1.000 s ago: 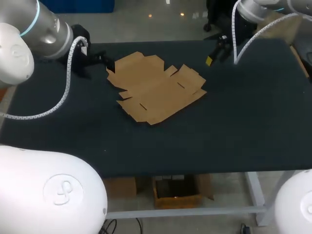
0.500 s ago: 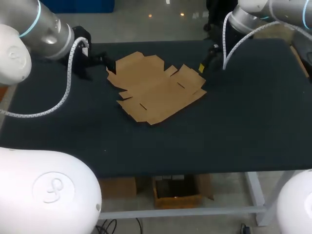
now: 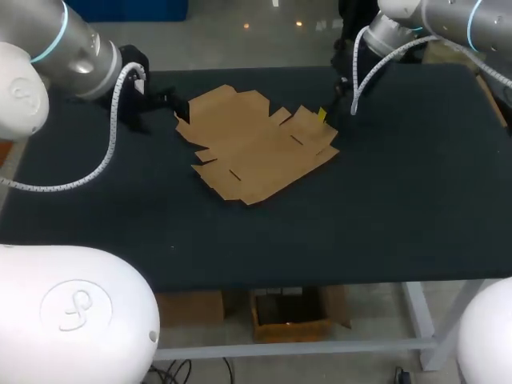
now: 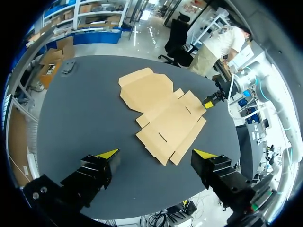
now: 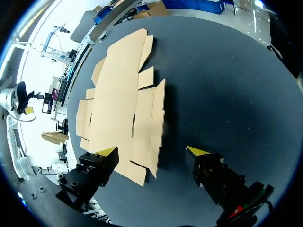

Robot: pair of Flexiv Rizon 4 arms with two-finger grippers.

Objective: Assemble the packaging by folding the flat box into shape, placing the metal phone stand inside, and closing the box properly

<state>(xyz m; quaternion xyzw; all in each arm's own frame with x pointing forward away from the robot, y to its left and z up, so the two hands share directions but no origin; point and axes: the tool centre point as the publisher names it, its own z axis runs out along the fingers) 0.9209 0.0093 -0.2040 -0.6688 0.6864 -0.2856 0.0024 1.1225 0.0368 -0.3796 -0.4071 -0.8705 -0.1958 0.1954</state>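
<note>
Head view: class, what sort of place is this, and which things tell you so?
Probably a robotics lab bench: the left arm and right arm flank a dark table bearing a flat cardboard box.

Claws half seen from above
The left claw [image 3: 173, 105] has its tips lost in the dark; the right claw [image 3: 324, 116] shows one yellow tip. In its wrist view a finger [image 5: 90, 171] covers a box [image 5: 123, 104] corner.

1. Free to pass over the wide bare stretch of dark table [image 3: 384, 224] on the near side and to the right.
2. Blocked in the middle only by the flat brown cardboard box blank [image 3: 256, 144], lying low.
3. Crowded at the blank's far left corner by the left gripper [image 4: 156, 153], fingers spread wide.
4. Crowded at its far right edge by the right gripper [image 5: 151, 151], fingers spread, one over cardboard, one over table.
5. Partly taken near the table's edge by a small flat grey object [image 4: 68, 66], well apart from the blank.
</note>
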